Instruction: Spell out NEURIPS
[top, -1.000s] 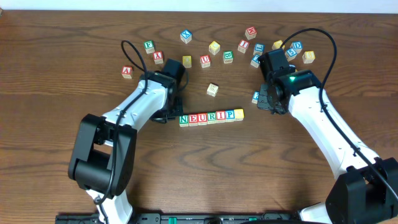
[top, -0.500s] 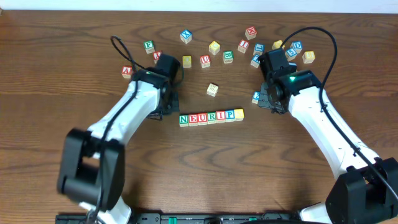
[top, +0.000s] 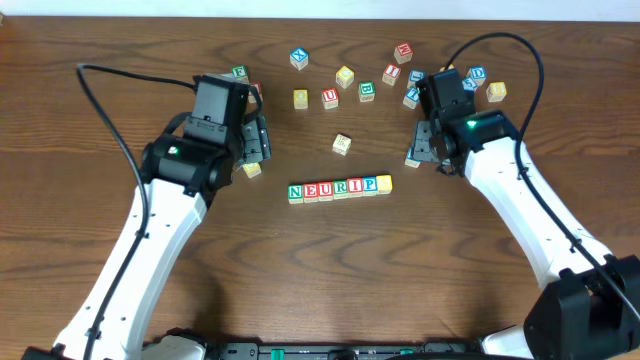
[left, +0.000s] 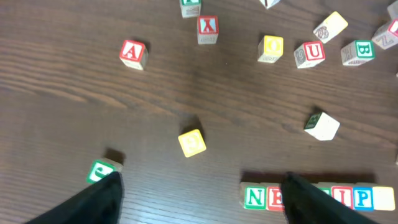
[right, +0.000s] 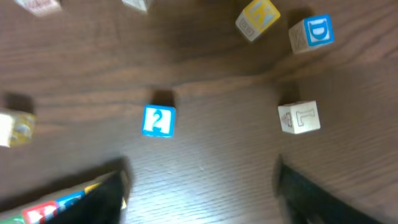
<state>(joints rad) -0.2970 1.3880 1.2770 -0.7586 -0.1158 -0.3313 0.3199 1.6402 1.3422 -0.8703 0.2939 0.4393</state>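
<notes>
Cube row (top: 339, 187) well off tbl (top: 330, 280) edges; L gripper (left: 202, 183), R gripper (right: 200, 174) spread

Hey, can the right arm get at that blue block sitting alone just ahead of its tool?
Probably yes. The blue block sits by itself just ahead of the right tool, whose jaws stand open and empty. The nearest pale block is well off to one side, so nothing seems to crowd it.
</notes>
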